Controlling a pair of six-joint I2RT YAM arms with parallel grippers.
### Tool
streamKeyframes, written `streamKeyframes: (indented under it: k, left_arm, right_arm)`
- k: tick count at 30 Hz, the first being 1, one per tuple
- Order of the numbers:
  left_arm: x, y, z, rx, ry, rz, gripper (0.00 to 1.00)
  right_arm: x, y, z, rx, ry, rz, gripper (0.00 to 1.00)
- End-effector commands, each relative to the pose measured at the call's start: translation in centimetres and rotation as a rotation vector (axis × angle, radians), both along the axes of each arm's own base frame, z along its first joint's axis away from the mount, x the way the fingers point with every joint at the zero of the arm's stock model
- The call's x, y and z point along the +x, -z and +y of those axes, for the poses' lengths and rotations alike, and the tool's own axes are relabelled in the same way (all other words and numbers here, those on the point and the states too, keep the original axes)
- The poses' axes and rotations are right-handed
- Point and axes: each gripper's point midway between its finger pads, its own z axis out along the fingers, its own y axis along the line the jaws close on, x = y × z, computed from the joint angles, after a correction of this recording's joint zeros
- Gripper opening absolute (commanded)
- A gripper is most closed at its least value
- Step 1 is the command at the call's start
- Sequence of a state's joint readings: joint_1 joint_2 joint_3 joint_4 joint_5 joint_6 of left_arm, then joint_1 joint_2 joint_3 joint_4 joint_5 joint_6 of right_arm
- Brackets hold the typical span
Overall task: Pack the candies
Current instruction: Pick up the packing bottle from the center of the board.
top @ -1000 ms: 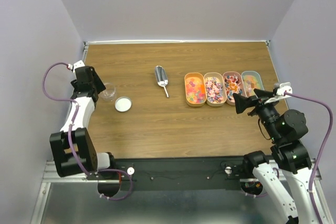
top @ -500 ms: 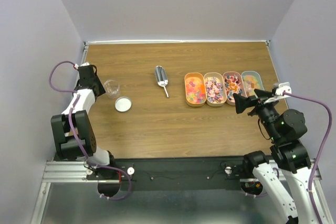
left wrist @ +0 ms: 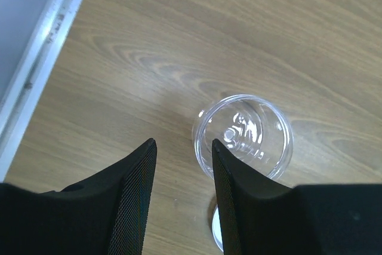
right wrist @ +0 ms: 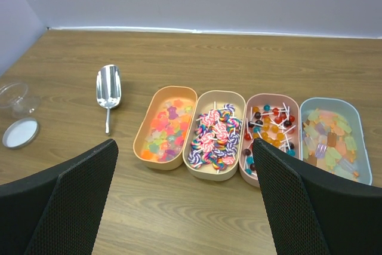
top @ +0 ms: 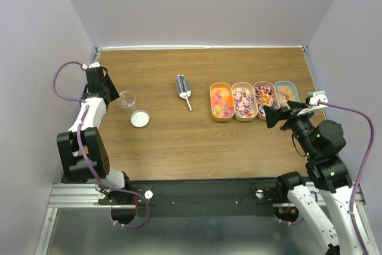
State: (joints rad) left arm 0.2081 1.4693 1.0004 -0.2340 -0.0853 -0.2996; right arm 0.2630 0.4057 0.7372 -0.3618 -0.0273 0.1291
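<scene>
L gripper (left wrist: 182, 147) abt half open, nothing in it: bare wood btwn jaws. Clear cup (left wrist: 243, 135) sits just past the finger on the right of wrist view, can't tell if touching. R gripper (right wrist: 185, 147) wide open, empty, on near side of trays (right wrist: 156, 164). Candies (right wrist: 162, 131) lie in those four oblong trays, right part of table (top: 179, 147), well apart from cup. Risk as I judge it: close now & you pinch air or knock cup over, since it's offset from the gap & looks light. Lid (top: 139, 118) & scoop (top: 183, 88) nearby. Wood-grain top, pale lilac walls (top: 203, 4)
</scene>
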Motion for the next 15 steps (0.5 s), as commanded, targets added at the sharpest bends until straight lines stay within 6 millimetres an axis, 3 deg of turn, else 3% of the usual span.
streamKeyframes:
  k: [1,7,15]
  left_arm:
    - [0.1,3.1,-1.6,-0.043,0.062,0.087,0.51]
    - [0.4,5.0,-1.9,-0.039,0.060,0.138,0.46]
    - [0.8,5.6,-1.6,-0.017,0.062,0.153,0.10]
  right_arm:
    - [0.2,1.2,-0.2,-0.025,0.013,0.035,1.00]
    - [0.2,1.1,-0.2,-0.027,0.012,0.034,1.00]
    - [0.4,1.3,-0.1,-0.028,0.012,0.045,1.00]
